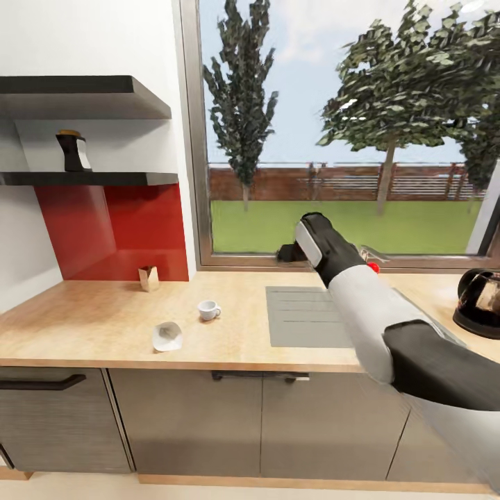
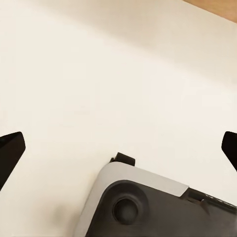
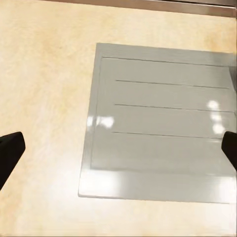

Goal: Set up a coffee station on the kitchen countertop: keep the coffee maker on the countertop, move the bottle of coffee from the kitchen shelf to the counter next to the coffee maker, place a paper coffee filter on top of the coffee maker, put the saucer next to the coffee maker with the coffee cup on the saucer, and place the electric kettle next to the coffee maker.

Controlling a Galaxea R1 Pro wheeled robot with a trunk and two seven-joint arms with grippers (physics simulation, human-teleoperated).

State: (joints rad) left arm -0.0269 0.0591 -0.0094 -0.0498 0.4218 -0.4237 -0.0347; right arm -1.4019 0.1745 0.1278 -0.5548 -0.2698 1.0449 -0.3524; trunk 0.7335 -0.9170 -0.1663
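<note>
Small dark waisted bottle of coffee with gold cap [image 1: 73,151] standing on the thin black wall-mounted shelf board [image 1: 90,178], above the red backsplash [image 1: 118,232]; not yet brought down. On the long light wood-grain countertop [image 1: 104,319]: small plain white rounded cup [image 1: 207,310] set directly on the wood, no saucer under it; just in front and to the left, a white crumpled-looking piece [image 1: 167,336], likely the paper filter, though saucer cannot be ruled out. Domed clear-glass kettle with black base [image 1: 480,301] far right, well apart from the cup. Small tan box-like item [image 1: 148,278] by the backsplash, unidentified. Grey ribbed drainboard [image 3: 158,123] beneath the right gripper [image 3: 118,153], fingertips spread wide, holding nothing. Left gripper [image 2: 118,150] likewise apart, empty, over pale floor [image 2: 98,74]. Judged barely started: every placement outstanding.
</note>
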